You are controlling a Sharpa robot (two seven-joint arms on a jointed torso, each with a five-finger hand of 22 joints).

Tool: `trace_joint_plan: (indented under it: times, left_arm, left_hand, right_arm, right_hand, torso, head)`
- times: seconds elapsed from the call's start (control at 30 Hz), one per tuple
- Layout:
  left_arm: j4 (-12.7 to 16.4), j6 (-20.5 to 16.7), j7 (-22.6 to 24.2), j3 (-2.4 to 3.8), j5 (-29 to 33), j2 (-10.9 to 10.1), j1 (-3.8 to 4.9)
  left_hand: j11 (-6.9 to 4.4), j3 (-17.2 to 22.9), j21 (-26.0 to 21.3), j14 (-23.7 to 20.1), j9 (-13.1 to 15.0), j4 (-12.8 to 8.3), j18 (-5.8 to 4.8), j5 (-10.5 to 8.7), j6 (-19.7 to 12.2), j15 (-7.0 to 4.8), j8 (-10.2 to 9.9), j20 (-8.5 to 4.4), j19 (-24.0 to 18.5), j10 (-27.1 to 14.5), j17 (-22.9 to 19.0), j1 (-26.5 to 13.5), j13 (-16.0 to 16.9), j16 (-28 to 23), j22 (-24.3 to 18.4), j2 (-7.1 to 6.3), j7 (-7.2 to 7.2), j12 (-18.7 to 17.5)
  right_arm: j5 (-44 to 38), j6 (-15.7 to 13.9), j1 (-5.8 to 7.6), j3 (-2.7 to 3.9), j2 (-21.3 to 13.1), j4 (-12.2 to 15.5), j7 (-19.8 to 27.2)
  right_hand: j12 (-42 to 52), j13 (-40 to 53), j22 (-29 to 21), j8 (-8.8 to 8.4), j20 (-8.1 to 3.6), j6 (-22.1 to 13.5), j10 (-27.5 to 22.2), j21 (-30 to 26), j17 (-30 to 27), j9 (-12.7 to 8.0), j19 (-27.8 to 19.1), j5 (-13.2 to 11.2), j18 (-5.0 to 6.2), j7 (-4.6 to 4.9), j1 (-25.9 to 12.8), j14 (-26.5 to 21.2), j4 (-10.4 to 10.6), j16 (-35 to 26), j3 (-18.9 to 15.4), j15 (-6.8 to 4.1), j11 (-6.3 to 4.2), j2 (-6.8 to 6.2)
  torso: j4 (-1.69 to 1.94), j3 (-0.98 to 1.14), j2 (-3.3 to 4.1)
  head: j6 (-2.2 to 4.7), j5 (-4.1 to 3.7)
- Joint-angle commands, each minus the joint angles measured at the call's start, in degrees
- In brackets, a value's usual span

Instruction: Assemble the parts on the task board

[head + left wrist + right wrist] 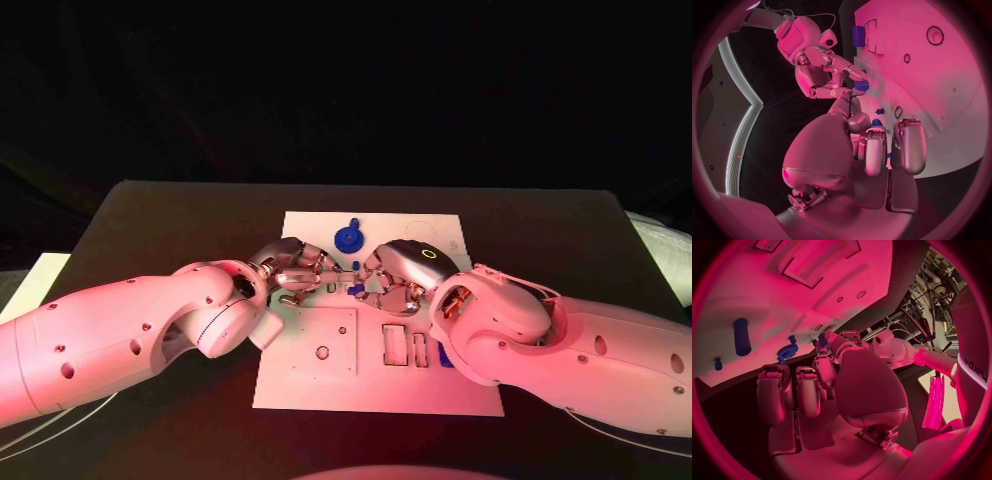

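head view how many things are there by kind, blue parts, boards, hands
blue parts: 4 (round part, small peg just beyond the hands, small part between the hands, blue piece at the right arm's edge, partly hidden)
task board: 1
hands: 2 (left hand, right hand)
total: 7

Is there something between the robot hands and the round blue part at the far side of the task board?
Yes, a small blue peg. The round blue part lies on bare task board just beyond the left robot hand and right robot hand, which meet over small blue pieces.
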Motion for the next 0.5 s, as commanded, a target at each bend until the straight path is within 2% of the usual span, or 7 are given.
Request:
trace_joint_plan:
  times: [0.03,0.27,0.5]
  left_arm:
    - [0.26,2.21,-0.35,0.02,-0.37,0.17,0.0]
    - [0.37,3.27,-0.6,0.02,-1.14,0.23,0.0]
    - [0.32,3.47,-0.71,0.02,-1.59,0.24,0.0]
  left_hand:
    - [0.29,-0.51,-0.2,5.92,0.1,-0.04,-0.63,-0.03,-0.19,-0.03,0.32,-0.15,1.43,0.21,15.07,0.0,0.07,0.18,5.49,-0.51,0.14,-0.24]
    - [0.24,-0.44,-0.2,5.92,0.23,-0.6,-0.63,0.06,-0.18,-0.04,0.48,-0.14,1.41,0.34,15.07,0.83,0.34,0.18,5.54,-0.78,0.08,-0.03]
    - [0.2,0.03,-0.25,5.92,0.27,-1.26,-0.61,0.15,-0.22,-0.07,0.52,-0.16,1.37,0.38,15.07,2.01,0.52,0.18,5.56,-0.51,0.05,0.08]
  right_arm:
    - [-1.07,0.46,0.04,0.03,0.17,0.05,-1.54]
    - [-1.32,0.06,0.06,0.07,0.19,0.19,-1.8]
    - [-1.43,-0.31,0.06,0.13,0.1,0.52,-1.81]
  right_hand:
    - [-0.16,1.42,7.07,1.22,-0.21,1.23,0.76,0.25,11.78,1.27,2.31,0.36,-0.36,-1.1,-0.43,5.23,0.18,0.09,-0.09,-0.53,-1.1,0.08]
    - [-0.21,1.4,7.01,1.23,-0.22,1.19,0.75,0.22,11.8,1.28,2.28,0.39,-0.34,-1.1,-0.52,5.24,0.23,0.1,-0.13,-0.53,-1.1,0.07]
    - [-0.24,1.38,7.05,1.24,-0.23,1.18,0.74,0.24,11.8,1.29,2.3,0.43,-0.35,-1.11,-0.56,5.24,0.24,0.1,-0.15,-0.54,-1.11,0.04]
  torso:
    - [0.01,0.05,0.01]
    - [-0.04,0.05,-0.02]
    - [-0.04,0.06,-0.01]
  head:
    - [-0.12,0.03]
    - [-0.18,0.07]
    - [-0.29,0.1]
